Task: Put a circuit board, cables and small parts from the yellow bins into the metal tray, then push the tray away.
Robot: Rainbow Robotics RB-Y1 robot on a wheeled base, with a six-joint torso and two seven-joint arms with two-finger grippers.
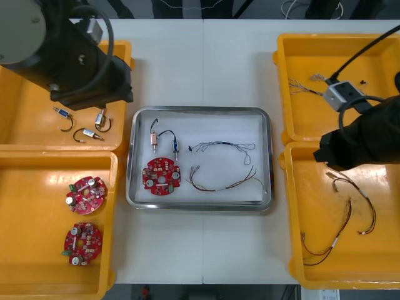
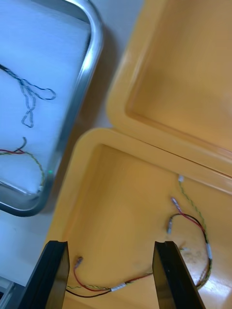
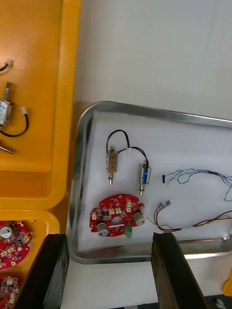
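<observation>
Two end effectors hung over the yellow bins (image 1: 19, 131) that flanked the metal tray (image 1: 199, 111) at the middle of the counter (image 1: 203, 59). The left end effector (image 3: 107, 237) was to the left of the tray, above the bins on that side, with its black fingers (image 3: 53, 270) standing well apart and nothing between them. The right end effector (image 2: 111, 244) was to the right of the tray, over the nearer bin there, its fingers (image 2: 169, 275) likewise spread and gripping nothing; loose red and yellow cables (image 2: 191, 222) lay on the bin floor beneath it. Inside the tray, on its white lining, a round red circuit board (image 1: 162, 175) lay near the left rim, and two small metal parts (image 1: 154, 140) with black leads lay side by side just beyond it. Toward the tray's right half, a twisted blue and white cable (image 1: 222, 147) was spread out, with a red and yellow cable (image 1: 225, 181) curving on its near side. Left of the tray, two spare boards (image 1: 86, 194) rested in the nearer bin, and several more metal parts (image 1: 60, 113) lay in the farther one.
</observation>
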